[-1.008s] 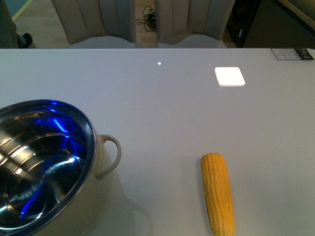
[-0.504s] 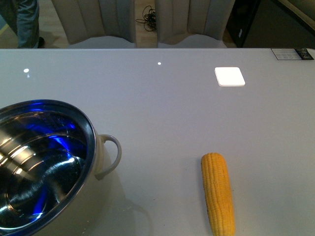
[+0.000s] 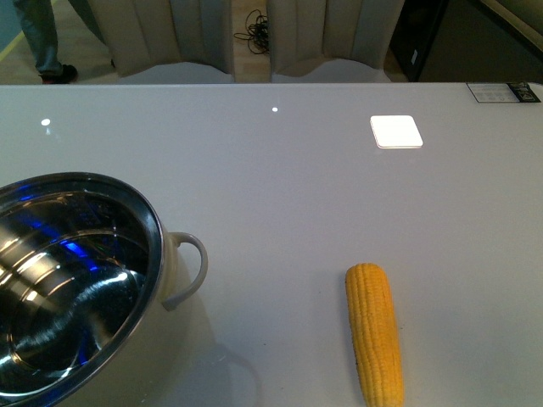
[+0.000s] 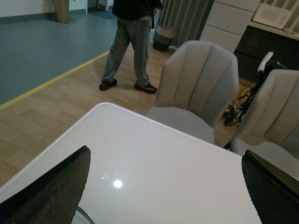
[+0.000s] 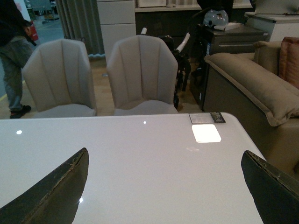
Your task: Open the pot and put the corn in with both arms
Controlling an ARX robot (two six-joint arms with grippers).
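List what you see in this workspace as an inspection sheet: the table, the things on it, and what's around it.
Surface: glossy grey table, light spots reflected.
Job's things: pot uncovered, looks empty, no lid seen; corn lying on the table to its right, apart from it.
Clutter: white square and label card at the far side.
Claws: left claw and right claw open, holding nothing.
Cables: dark tangle on the floor.
Surroundings: chairs, person, sofa.

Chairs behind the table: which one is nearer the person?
The left chair, beyond the pot; the person stands beside it, far from the other chair.
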